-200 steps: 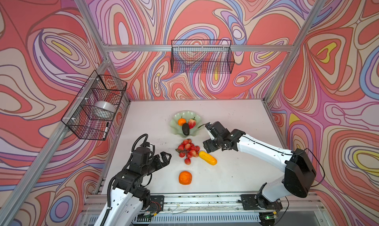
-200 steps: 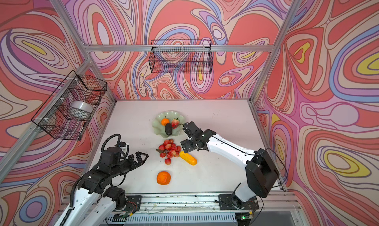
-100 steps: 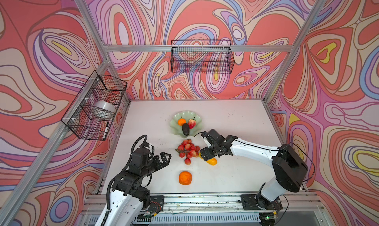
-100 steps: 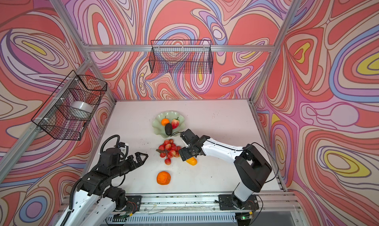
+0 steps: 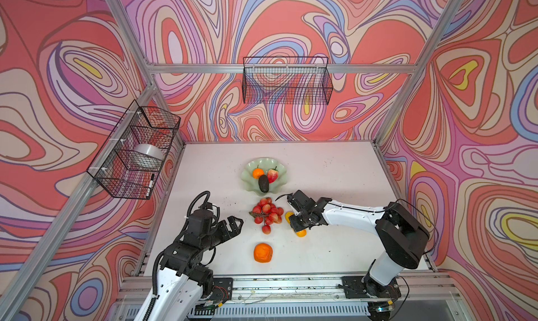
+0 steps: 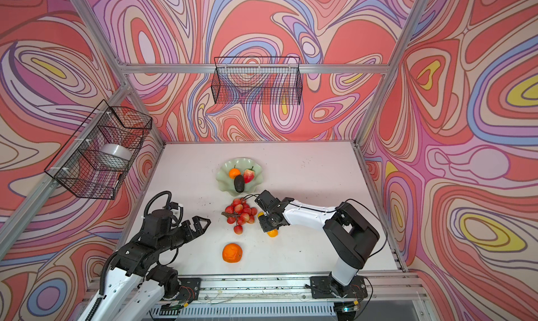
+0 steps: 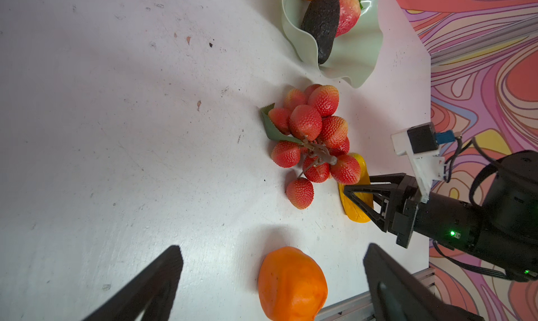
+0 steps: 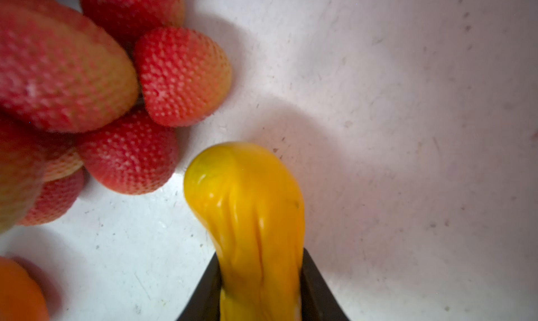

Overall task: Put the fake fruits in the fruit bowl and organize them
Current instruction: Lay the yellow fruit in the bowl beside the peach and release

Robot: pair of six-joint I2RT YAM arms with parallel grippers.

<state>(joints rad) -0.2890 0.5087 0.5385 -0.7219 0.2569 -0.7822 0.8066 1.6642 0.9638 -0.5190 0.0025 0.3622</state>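
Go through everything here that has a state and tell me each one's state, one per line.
Pale mint-green scalloped plastic bowl: upright, partly filled.
Small round orange fruit: in bowl.
Red strawberry-like fruit: in bowl.
Dark oval avocado: in bowl.
Red plastic bunch: on table.
Large orange fruit: on table.
Yellow oblong plastic piece: clamped by right pincer.
Left pincer: open, empty.

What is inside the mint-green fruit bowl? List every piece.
Inside the fruit bowl lie a small orange fruit, a red strawberry-like fruit and a dark avocado. The floor beneath them is covered, so anything under them is hidden.
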